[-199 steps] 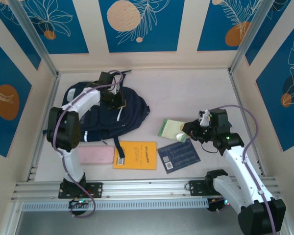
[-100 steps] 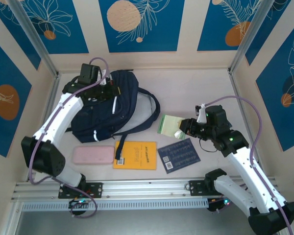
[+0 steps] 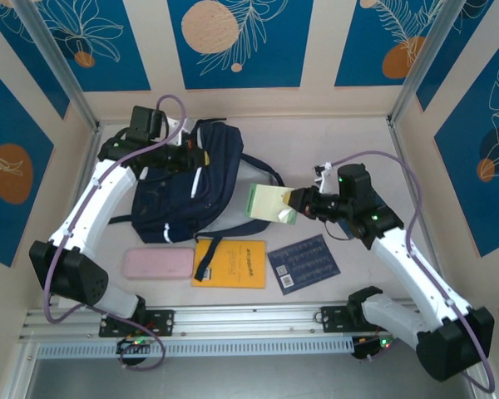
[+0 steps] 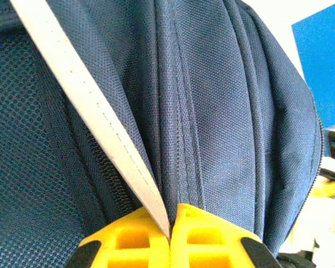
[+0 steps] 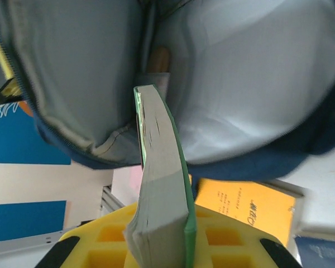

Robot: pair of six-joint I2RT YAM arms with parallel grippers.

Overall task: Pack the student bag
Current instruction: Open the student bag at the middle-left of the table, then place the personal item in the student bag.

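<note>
Bag (image 3: 183,199) at worktop's (image 3: 341,141) far left, left hand (image 3: 193,158) clenched on its white-edged fabric, right hand (image 3: 298,202) grasping green book (image 3: 270,204) just before bag's open mouth, orange book (image 3: 230,263) near front edge

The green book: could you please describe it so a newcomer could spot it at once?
Start at the student bag, the big navy backpack left of centre. Just right of it, the right gripper holds the green book. Unlike the orange book, dark blue book and pink case lying flat, it alone is gripped.
</note>
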